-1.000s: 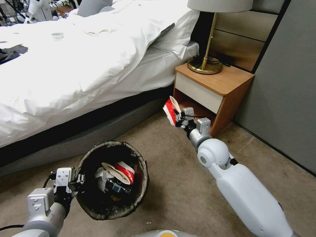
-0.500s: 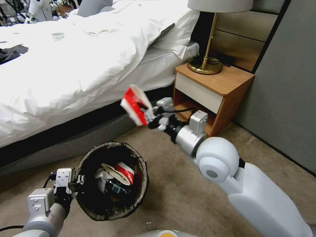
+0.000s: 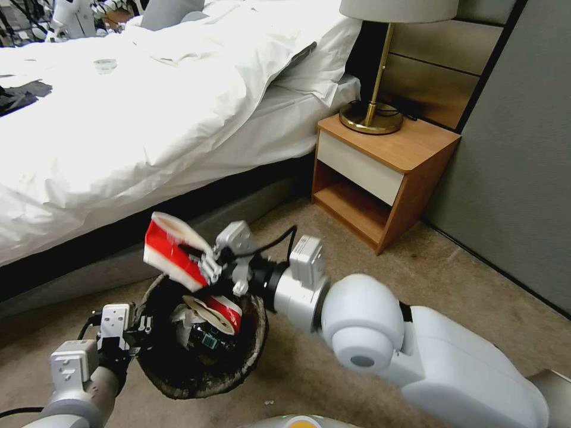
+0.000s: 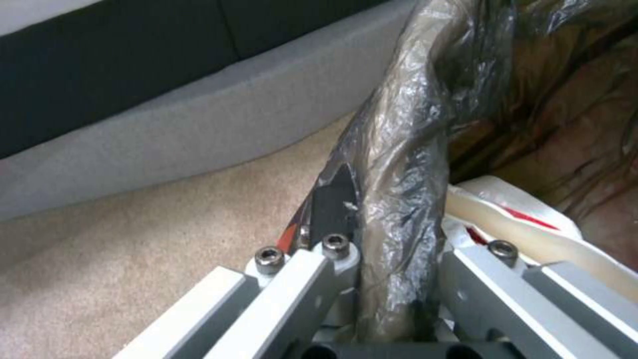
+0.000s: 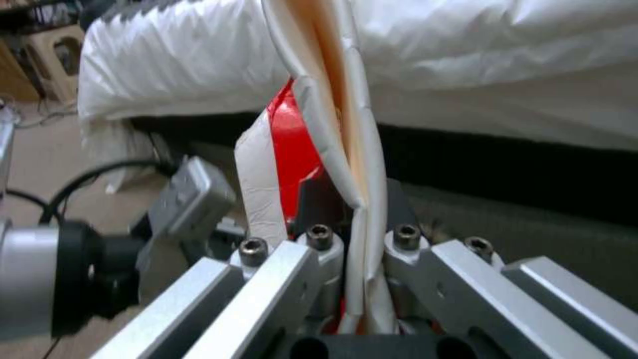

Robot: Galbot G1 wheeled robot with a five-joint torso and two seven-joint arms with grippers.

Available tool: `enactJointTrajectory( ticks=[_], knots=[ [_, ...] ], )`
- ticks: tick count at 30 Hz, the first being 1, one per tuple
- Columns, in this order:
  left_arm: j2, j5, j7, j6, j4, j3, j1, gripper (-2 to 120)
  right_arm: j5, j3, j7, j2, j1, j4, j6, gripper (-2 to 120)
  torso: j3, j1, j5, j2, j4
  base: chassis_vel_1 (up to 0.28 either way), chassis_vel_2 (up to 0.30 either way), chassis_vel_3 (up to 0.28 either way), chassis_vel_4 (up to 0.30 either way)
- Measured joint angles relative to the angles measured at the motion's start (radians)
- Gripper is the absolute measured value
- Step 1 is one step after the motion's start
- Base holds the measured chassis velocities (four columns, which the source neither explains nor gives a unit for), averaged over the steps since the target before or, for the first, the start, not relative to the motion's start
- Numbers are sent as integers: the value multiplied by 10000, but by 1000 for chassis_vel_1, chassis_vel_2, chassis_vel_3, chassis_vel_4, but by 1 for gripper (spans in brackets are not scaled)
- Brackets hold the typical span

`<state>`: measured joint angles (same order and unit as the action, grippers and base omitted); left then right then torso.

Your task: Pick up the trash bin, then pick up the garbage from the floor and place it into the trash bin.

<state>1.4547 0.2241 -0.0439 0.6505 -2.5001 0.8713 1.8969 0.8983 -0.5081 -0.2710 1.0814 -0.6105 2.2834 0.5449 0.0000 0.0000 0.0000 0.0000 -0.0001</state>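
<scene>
Head view: right gripper [image 3: 199,267] jaws clamp a flattened red-and-white paper cup [image 3: 169,249] above the trash bin [image 3: 202,380]. Left gripper [image 3: 140,330] jaws pinch the bin's rim.

The left tool [image 4: 392,279] is clamped on the bag-lined rim of the trash bin [image 4: 405,164]. Inside the bin, just beside the rim, lies a red-and-white paper cup [image 4: 518,224]. Outside the rim is the floor [image 4: 133,234], then a grey bed base [image 4: 166,124] beyond.
</scene>
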Motion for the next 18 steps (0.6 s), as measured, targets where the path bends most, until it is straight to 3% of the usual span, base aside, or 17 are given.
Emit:
enactJointTrajectory(
  ticks=[15,18],
  knots=[
    [17,-15,5,-16,0,-19,-29,0,-946,-886,0,-301,-643,-336,343,0,1,-1,0,0,1,0,0,0,0],
    [16,-16,5,-18,0,-19,-34,0,-1001,-982,-37,-273,-692,-347,473,9,1,-1,0,0,1,0,0,0,0]
  ],
)
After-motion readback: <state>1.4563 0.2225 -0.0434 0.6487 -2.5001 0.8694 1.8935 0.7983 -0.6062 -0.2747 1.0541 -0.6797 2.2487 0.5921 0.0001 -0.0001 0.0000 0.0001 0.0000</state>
